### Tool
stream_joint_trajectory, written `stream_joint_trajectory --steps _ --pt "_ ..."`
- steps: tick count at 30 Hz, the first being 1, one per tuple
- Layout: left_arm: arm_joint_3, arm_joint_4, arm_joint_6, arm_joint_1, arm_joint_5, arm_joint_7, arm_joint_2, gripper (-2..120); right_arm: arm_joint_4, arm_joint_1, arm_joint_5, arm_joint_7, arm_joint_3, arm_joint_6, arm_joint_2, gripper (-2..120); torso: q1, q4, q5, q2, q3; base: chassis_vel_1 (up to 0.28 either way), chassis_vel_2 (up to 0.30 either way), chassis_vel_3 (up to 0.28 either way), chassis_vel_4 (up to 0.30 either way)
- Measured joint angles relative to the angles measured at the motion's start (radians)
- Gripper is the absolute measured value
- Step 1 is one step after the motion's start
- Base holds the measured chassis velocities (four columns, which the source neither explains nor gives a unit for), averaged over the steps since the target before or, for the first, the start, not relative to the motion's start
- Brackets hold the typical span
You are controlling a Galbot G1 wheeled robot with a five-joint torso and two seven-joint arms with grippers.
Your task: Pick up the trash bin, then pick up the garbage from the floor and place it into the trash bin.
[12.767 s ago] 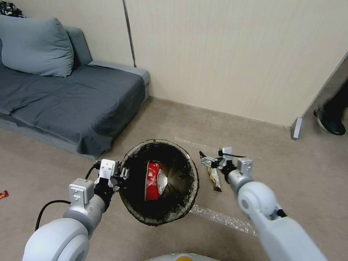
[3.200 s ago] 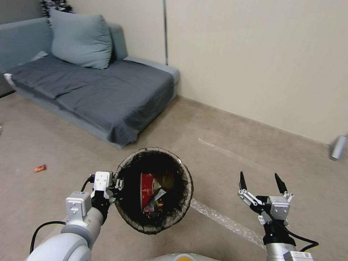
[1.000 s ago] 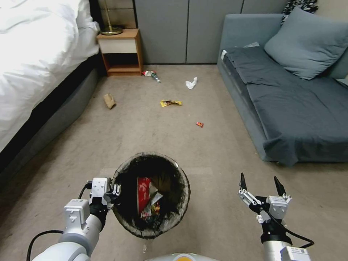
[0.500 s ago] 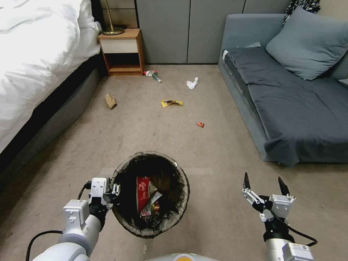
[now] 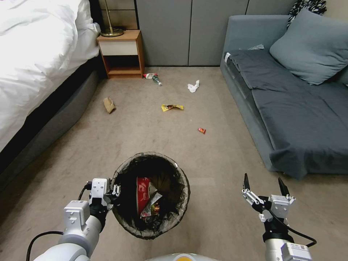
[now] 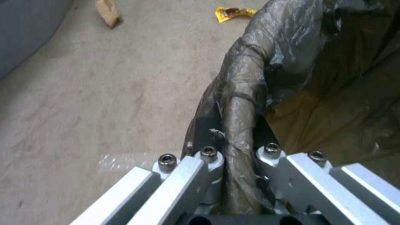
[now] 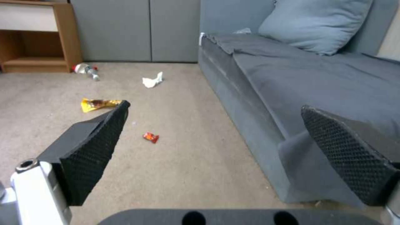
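We logged: left end effector (image 5: 115,190) clamped on the trash bin (image 5: 182,203) rim; right end effector (image 5: 264,184) spread wide, empty; yellow wrapper (image 5: 172,107) on the floor (image 5: 145,134).

The left gripper's (image 5: 115,190) fingertips are pinching the dark bag folded over the trash bin's (image 5: 181,197) rim, and the bin's white wall is out of sight beneath that bag. Near the far wall, the bottle (image 5: 153,77) beside the nightstand (image 5: 122,54) is too small to read its label. The sofa (image 5: 290,105) and bed (image 5: 32,65) are cut off by the picture's edges.
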Motion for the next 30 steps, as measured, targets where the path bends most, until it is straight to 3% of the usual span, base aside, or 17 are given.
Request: stream_joint_trajectory --steps 30 --pt "-0.008 0.0 0.001 -0.002 0.004 0.004 -0.019 1 -0.034 0.02 0.014 0.016 -0.013 -0.015 -0.024 100 0.0 0.0001 0.0 0.0 0.0 -0.152 0.153 0.153 -0.154"
